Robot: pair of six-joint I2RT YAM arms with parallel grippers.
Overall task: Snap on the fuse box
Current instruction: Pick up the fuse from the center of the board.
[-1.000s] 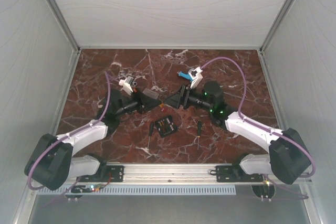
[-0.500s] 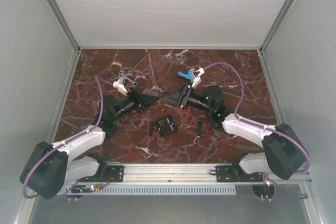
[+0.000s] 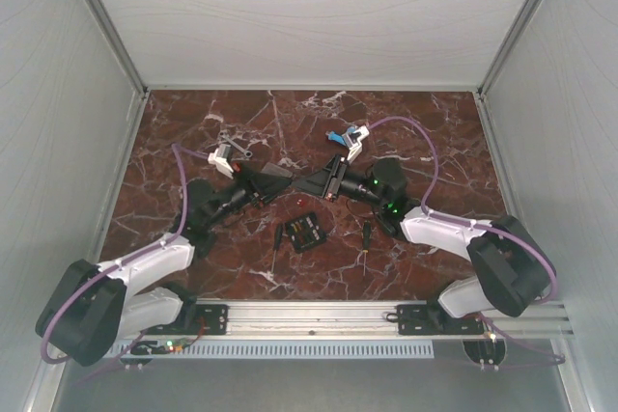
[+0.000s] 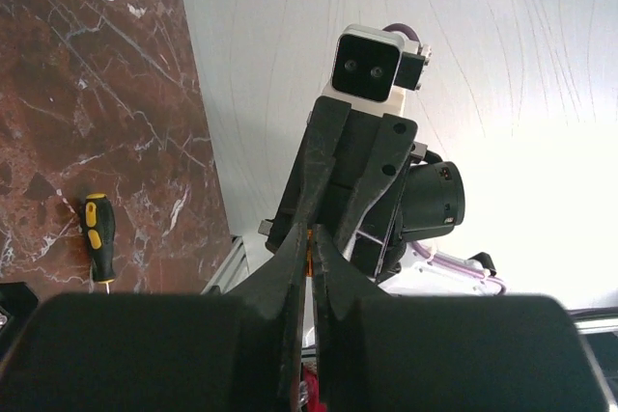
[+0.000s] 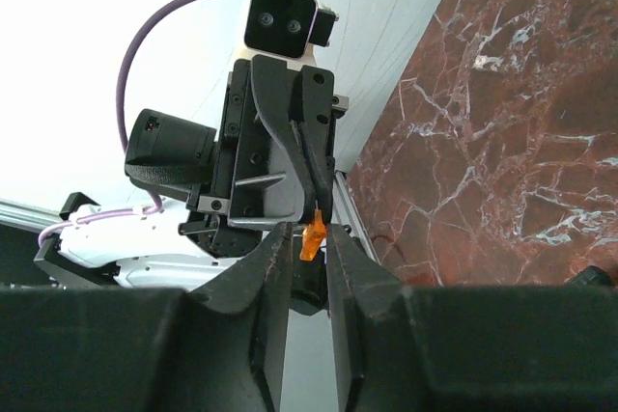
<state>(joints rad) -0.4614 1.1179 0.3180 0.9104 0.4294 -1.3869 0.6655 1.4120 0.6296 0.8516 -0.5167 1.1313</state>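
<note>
Both arms reach up from their bases at the near rail, elbows out, forearms angled inward so the two wrists meet tip to tip over the middle of the table [image 3: 174, 142].

The fuse box [image 3: 307, 232] lies flat on the table just nearer than the meeting point. It is a small black square tray with coloured specks inside, touched by neither arm. Two screwdrivers [image 3: 278, 236] lie either side of it.

The left gripper [image 4: 307, 262] is clenched on a tiny orange piece [image 5: 311, 235], translucent and blade-like, held off the table. The right gripper [image 5: 309, 238] straddles the same piece with its jaws narrow. Its own wrist view shows slim gaps each side, so I cannot tell if it pinches yet.

The top view hides the orange piece between the black fingers; only the wrist views show it. The left wrist view also shows one screwdriver handle as yellow and black.

Farther back, a blue plastic piece [image 3: 333, 137] lies by the right wrist camera. The table is glossy red-brown marble pattern with white veins. The walls are white panels.
</note>
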